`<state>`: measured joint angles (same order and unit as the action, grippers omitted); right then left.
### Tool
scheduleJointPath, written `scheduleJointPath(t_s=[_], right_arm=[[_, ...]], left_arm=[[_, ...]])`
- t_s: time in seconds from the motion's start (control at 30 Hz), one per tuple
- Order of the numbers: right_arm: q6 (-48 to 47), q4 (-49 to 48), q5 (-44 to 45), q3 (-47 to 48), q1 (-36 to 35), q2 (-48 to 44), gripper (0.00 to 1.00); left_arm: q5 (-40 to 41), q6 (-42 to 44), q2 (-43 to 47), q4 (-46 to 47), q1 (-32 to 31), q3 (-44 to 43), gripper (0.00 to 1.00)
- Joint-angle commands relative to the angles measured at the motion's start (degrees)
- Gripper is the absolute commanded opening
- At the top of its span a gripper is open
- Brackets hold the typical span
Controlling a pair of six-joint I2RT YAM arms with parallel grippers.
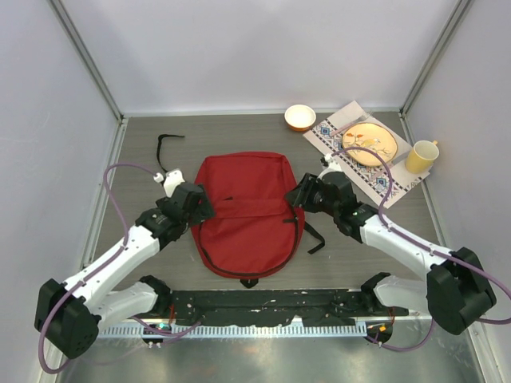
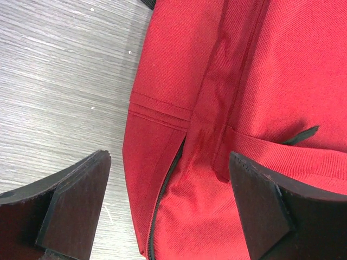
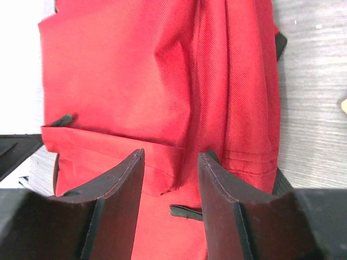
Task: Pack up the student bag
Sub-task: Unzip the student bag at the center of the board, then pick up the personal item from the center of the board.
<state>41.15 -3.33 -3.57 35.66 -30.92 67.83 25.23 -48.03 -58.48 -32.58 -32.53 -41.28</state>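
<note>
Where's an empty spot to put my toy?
Bare table behind the student bag, between the black strap and the bowl, and along the left wall. Crowded: back right corner with placemat, plate and cup, and the bag's sides, by the left gripper and right gripper.

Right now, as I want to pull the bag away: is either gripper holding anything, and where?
Nothing is held. The left gripper stands wide open at the left edge of the bag; the right gripper, jaws apart, at its right side.
</note>
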Motion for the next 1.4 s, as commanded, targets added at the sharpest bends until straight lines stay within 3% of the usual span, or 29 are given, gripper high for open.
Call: scheduleJointPath(t_s=[0.0,0.27,0.37,0.47,0.87,1.37], right_arm=[[-2.2,0.5,0.5,4.5,0.2,-2.1,0.50],[-3.8,2.4,-2.4,8.4,-0.2,2.0,0.53],[-1.5,8.8,10.7,10.2,0.2,2.4,0.65],[1.6,12.3,17.2,10.0,3.8,2.3,0.72],[-0.9,11.9,8.7,5.7,26.5,4.8,0.82],[-3.4,3.7,-2.3,6.3,33.1,14.6,0.83]], left_arm=[[-0.8,-1.0,2.6,1.6,0.2,0.7,0.96],[-1.4,-1.2,5.5,0.6,0.2,0.5,1.00],[-1.7,-1.3,5.8,-0.2,0.2,0.1,0.99],[-1.9,-1.5,6.4,-1.0,0.2,0.0,1.00],[-3.3,-1.5,8.4,-1.1,0.2,-0.1,1.00],[-4.4,-1.5,10.3,0.0,0.2,1.8,1.00]])
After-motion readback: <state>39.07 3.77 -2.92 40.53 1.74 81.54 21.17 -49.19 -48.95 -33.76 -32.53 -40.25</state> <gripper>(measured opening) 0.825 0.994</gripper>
